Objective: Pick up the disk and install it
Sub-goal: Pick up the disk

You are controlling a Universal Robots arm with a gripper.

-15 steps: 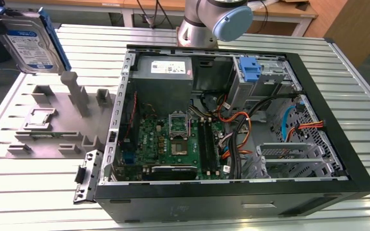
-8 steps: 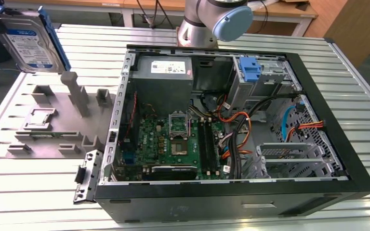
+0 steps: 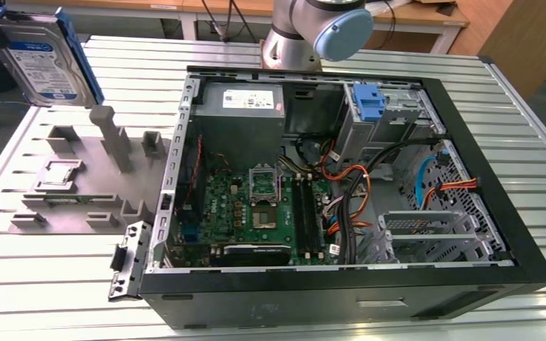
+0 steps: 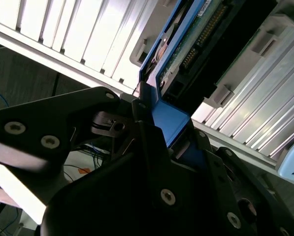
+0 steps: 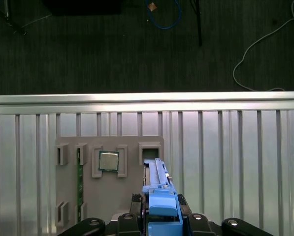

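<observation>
Exterior view showed the disk [image 3: 43, 58] upright above the fixture [image 3: 69, 213], its long axis near vertical and its white-and-blue label facing the camera, the print unreadable. Second wrist view showed its connector edge, with the gripper [image 4: 170, 125] jaws pinching the blue carrier. First wrist view showed it edge-on above the fixture, which held a chip [image 5: 108, 161].

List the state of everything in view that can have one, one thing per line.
disk: held in the air, on edge, clamped in the claw.
claw: shut on the disk.
computer case: lying on its side, side panel off, inside exposed.
processor chip: lying flat in a pocket of the grey fixture.
memory stick: standing on edge in a fixture slot.
</observation>
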